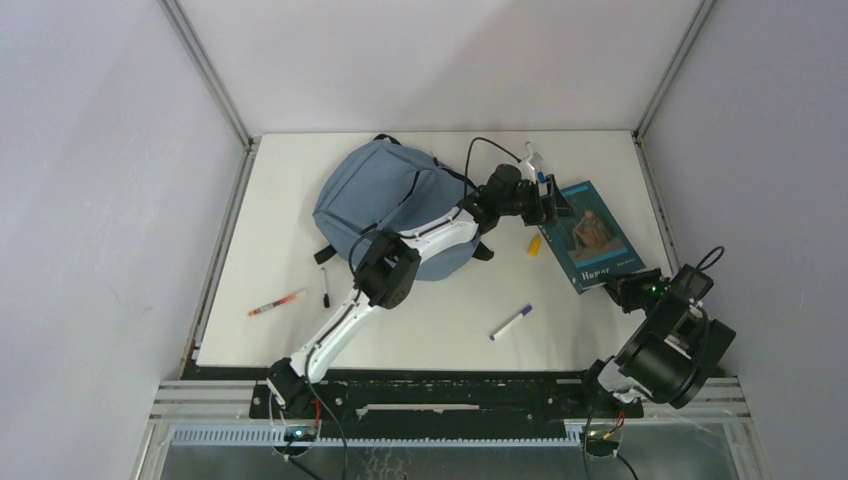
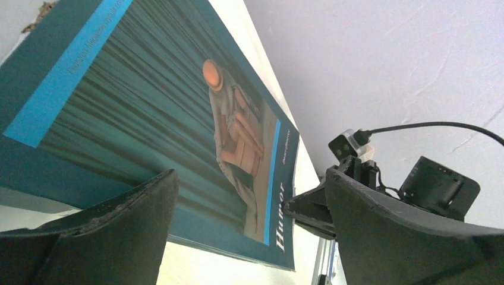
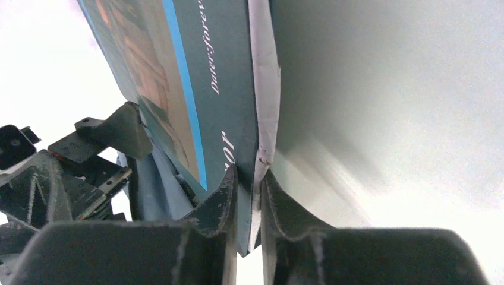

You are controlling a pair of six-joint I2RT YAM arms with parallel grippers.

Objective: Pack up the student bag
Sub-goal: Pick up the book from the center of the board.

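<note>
Pinching the near edge of the book (image 3: 220, 71), my right gripper (image 3: 249, 178) had its dark moulded fingers nearly together on the thin teal cover and the pale page edges. My left gripper (image 2: 249, 190) stood wide open and empty by the book's far left corner, rough black pads apart, the glossy cover beyond them. The student bag (image 1: 370, 190), soft grey-blue fabric with a rounded top and black straps, lay at the far middle of the white table (image 1: 450, 340), left of the book, my left arm crossing its near right part. A purple-capped marker (image 1: 511, 322), a black pen (image 1: 325, 290) and a red pen (image 1: 276, 304) lay scattered nearer. A yellow thing (image 1: 534, 245) just left of the book was too small to make out.
</note>
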